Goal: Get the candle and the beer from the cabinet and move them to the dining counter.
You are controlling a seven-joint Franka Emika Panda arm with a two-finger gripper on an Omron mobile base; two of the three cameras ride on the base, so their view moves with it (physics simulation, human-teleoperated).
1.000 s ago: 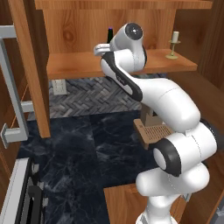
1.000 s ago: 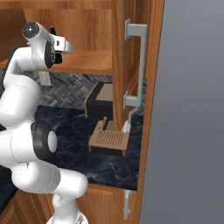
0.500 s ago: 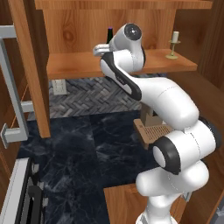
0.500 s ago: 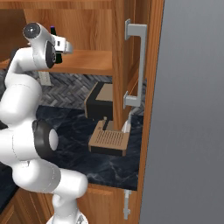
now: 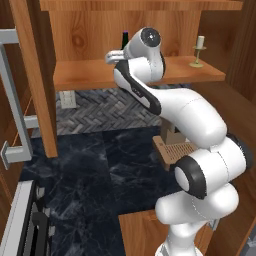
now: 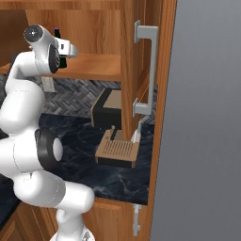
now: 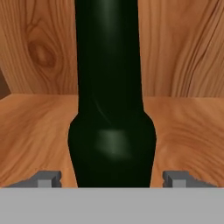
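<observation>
The arm reaches up into the open cabinet (image 5: 125, 75), its hand at shelf height; the gripper (image 7: 112, 179) is levelled at the beer (image 7: 111, 109), a dark green bottle standing upright on the wooden shelf (image 7: 35, 127) nearer its front edge. In the hand view the two fingertips (image 7: 46, 179) sit one on each side of the bottle's lower body, with a visible gap between each tip and the glass; the jaws stand wide and hold nothing; no contact with the bottle is visible.

In the left base view the bottle's neck (image 5: 124, 40) rises just behind the hand, left of the shelf's middle; the candle (image 5: 199, 50), cream-white on its small brass holder, stands upright at the far right end of the same shelf, well apart from the beer.

Below the cabinet lies a black marble-look countertop (image 5: 85, 165) backed by a herringbone tile wall (image 5: 95, 105); a tan and black coffee machine with a slotted tray rests on it near the right cabinet door; that door (image 6: 141, 70) stands open, its silver bar handle (image 6: 149, 70) facing the right base camera.
</observation>
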